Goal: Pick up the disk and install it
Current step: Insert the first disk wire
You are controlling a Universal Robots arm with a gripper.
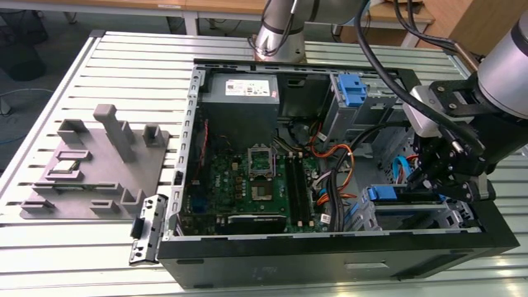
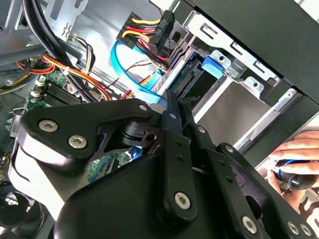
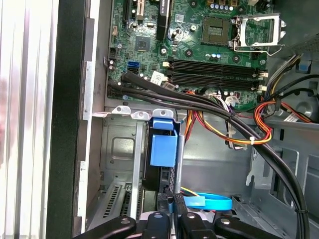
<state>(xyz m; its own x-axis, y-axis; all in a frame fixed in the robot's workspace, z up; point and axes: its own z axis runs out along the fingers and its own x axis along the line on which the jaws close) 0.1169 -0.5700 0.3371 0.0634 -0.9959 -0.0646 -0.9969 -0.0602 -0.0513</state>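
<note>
Well away from the jaws, at the exterior view's left, a matte grey fixture plate (image 1: 99, 179) with blocky posts lies on the ribbed aluminium table (image 1: 123, 55). Closer in, the open black case (image 1: 330, 260) shows its green motherboard (image 1: 247, 185), glossy with slots and sockets. At the exterior view's right, the gripper (image 1: 431, 185) is down inside the case at the drive bay.

From where I stand this looks like the install step, not the pickup. The disk (image 3: 158, 174) stands on edge, already partly inside the folded sheet-metal cage (image 3: 117, 149), directly ahead of the jaws. They are drawn narrow, and in the first wrist view they appear to be clamped on its near end. A smooth blue plastic tab (image 3: 163, 147) sits at its far end, beyond the fingertips. In the second wrist view the disk's (image 2: 192, 84) dark connector edge and a blue rail lie just past the black linkage fingers (image 2: 172, 129).

I'd judge that seating it calls for keeping the flat slab square to the cage guides. A thick black cable bundle (image 3: 199, 99) crosses beyond the tab. A flat, flexible blue ribbon cable (image 3: 209, 203) curls just beside the jaws, so the clearance there looks tight. Outside the case wall, a hand (image 2: 294, 154) holds a small object.
</note>
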